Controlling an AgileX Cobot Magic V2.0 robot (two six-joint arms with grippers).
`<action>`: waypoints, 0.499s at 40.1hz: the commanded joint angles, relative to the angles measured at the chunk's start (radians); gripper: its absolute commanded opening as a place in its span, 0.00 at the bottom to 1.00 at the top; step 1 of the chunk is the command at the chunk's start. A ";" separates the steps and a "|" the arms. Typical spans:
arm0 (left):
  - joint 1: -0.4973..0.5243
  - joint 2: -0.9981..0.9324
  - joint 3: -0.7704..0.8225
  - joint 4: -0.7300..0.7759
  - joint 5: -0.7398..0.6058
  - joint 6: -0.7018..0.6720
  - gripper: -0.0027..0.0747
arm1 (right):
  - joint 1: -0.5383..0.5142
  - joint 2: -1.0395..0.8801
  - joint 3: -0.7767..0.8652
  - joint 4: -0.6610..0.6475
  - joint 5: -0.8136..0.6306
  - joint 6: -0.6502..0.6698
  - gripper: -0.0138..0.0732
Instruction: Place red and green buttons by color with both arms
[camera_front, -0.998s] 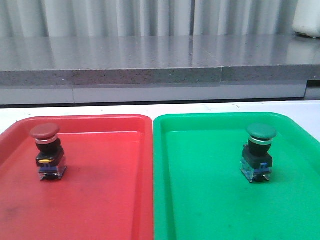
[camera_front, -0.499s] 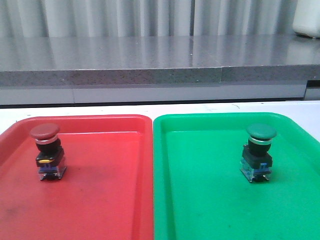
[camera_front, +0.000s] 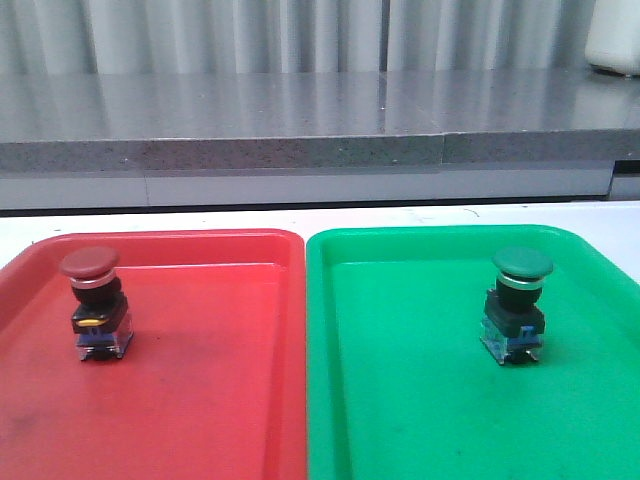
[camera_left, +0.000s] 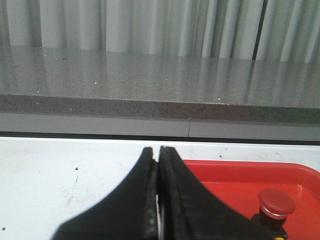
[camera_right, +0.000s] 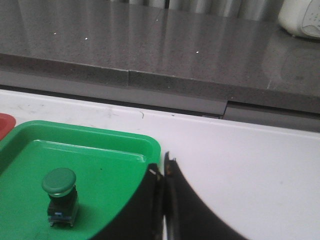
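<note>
The red button (camera_front: 93, 301) stands upright at the left of the red tray (camera_front: 200, 400); its cap also shows in the left wrist view (camera_left: 276, 203). The green button (camera_front: 517, 305) stands upright at the right of the green tray (camera_front: 420, 400), and also shows in the right wrist view (camera_right: 60, 196). My left gripper (camera_left: 158, 150) is shut and empty, near the red tray's left edge, apart from the red button. My right gripper (camera_right: 163, 162) is shut and empty at the green tray's right edge, apart from the green button. Neither gripper shows in the front view.
The two trays lie side by side on a white table (camera_front: 150, 222). A grey stone ledge (camera_front: 300, 130) runs behind the table with curtains beyond. A white object (camera_right: 300, 17) stands on the ledge at the far right.
</note>
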 joint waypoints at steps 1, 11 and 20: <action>0.002 -0.016 0.024 -0.005 -0.086 -0.008 0.01 | -0.028 -0.064 0.071 0.001 -0.168 -0.003 0.08; 0.002 -0.016 0.024 -0.005 -0.086 -0.008 0.01 | -0.068 -0.211 0.241 0.001 -0.260 -0.003 0.08; 0.002 -0.016 0.024 -0.005 -0.086 -0.008 0.01 | -0.066 -0.244 0.293 0.002 -0.295 -0.002 0.08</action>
